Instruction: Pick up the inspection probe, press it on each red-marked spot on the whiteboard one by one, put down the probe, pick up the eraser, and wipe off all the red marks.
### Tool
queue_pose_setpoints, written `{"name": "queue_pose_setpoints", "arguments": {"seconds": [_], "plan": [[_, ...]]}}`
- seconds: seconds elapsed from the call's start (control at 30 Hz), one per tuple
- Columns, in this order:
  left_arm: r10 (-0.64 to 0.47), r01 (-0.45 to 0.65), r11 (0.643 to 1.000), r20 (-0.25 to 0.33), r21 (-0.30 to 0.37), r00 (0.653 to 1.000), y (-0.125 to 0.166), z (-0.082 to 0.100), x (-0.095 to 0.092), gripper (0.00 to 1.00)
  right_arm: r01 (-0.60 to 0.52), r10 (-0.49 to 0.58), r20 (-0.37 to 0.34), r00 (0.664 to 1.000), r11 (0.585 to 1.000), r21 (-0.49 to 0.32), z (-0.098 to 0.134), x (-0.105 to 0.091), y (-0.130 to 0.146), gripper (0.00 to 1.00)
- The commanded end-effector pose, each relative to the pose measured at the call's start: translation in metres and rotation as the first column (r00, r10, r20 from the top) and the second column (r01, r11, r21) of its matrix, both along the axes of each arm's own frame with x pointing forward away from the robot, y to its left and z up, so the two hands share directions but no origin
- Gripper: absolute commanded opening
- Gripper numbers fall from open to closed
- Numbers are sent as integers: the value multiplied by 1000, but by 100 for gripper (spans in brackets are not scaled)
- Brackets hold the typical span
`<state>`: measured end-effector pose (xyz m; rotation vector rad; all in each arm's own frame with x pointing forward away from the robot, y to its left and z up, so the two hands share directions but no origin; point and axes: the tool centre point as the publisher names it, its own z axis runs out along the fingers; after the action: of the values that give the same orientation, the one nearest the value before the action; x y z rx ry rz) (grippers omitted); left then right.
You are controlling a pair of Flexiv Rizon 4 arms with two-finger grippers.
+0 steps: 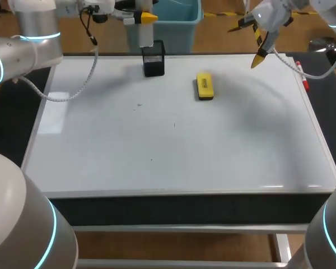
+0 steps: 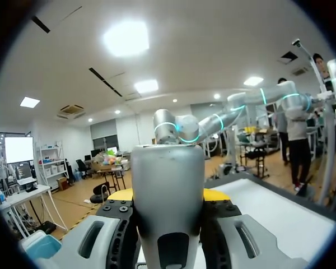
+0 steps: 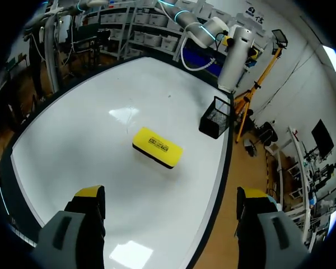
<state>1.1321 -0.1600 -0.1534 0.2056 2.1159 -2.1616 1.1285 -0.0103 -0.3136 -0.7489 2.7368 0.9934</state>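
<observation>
The inspection probe (image 1: 146, 33), a pale grey cylinder, hangs upright over the black mesh holder (image 1: 154, 59) at the back of the whiteboard (image 1: 173, 145). My left gripper (image 1: 142, 18) is shut on it. In the left wrist view the probe (image 2: 168, 179) fills the gap between that gripper's (image 2: 168, 195) yellow tips. The yellow eraser (image 1: 204, 87) lies flat on the board, right of the holder. My right gripper (image 1: 249, 40) hovers open above the back right of the board; its wrist view shows the gripper (image 3: 172, 193) empty, with the eraser (image 3: 157, 147) ahead and the holder (image 3: 215, 117) beyond. The board carries only a few tiny dark specks.
A red-capped marker (image 1: 302, 75) lies along the board's right edge. The left arm's cable (image 1: 73, 92) droops over the back left of the board. The front of the board ends at a dark table edge (image 1: 185, 204).
</observation>
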Motion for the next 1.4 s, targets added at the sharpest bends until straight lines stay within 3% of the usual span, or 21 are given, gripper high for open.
{"name": "queue_pose_setpoints", "arguments": {"seconds": [0.03,0.8,1.4], "plan": [[-31,31,999,-1,-28,1000,-2,-9,14,0,-2,2,0,1000,1000,-5,1,0,0,100],[-62,61,997,-21,-52,998,-12,-28,39,0,-2,2,0,1000,1000,-5,1,0,0,100],[-62,59,997,-60,-53,996,-15,-58,47,0,-2,2,0,1000,1000,-5,1,0,0,100]]}}
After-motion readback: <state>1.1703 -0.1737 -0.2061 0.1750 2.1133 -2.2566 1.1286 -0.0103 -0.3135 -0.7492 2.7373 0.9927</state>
